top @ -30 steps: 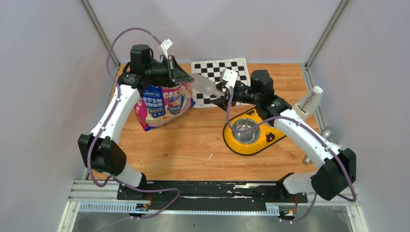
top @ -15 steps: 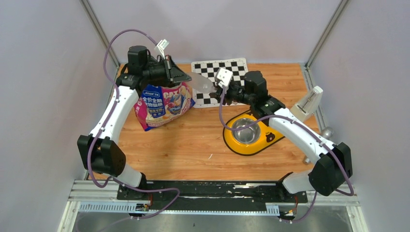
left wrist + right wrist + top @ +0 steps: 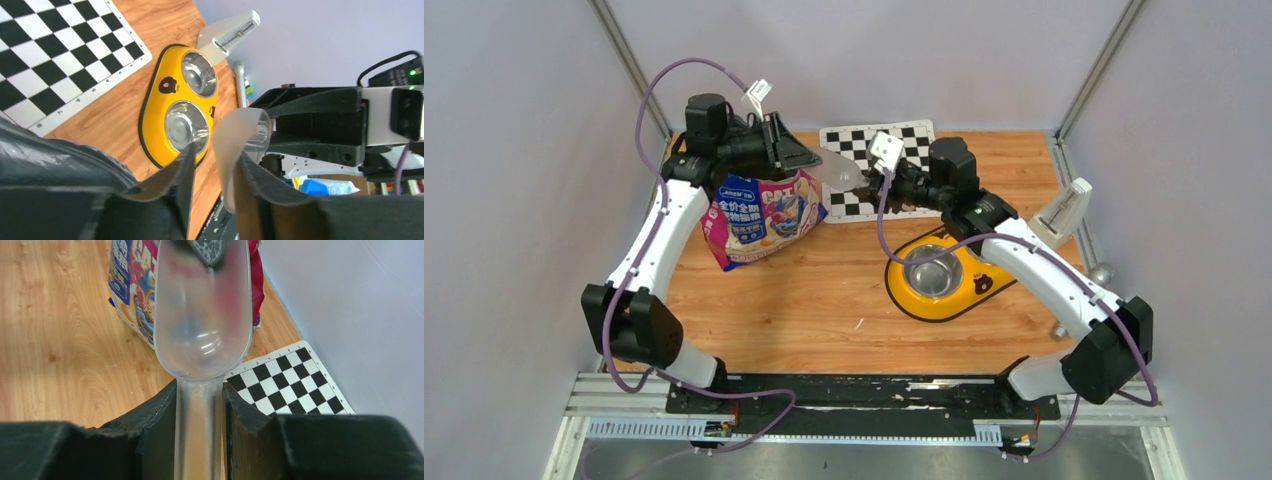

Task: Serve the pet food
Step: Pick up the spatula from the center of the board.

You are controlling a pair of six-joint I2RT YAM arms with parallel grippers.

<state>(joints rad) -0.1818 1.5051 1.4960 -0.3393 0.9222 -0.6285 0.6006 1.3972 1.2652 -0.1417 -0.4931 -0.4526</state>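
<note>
Gripping the scoop (image 3: 200, 315) handle tight in our right gripper (image 3: 199, 392). The left gripper (image 3: 215, 156) stands parted at its tip. Scoop is empty, long axis aimed at the bag (image 3: 764, 215) top, just beyond, nearer the left arm. Kibble is unseen, presumably inside.

Top view: the right arm (image 3: 1034, 262) is covering 1 steel cup of the yellow bowl (image 3: 912, 300). Right wrist view: the scoop (image 3: 202, 325) is hiding the middle of the bag (image 3: 131, 290), both running off, at 6 and 12 o'clock.
</note>
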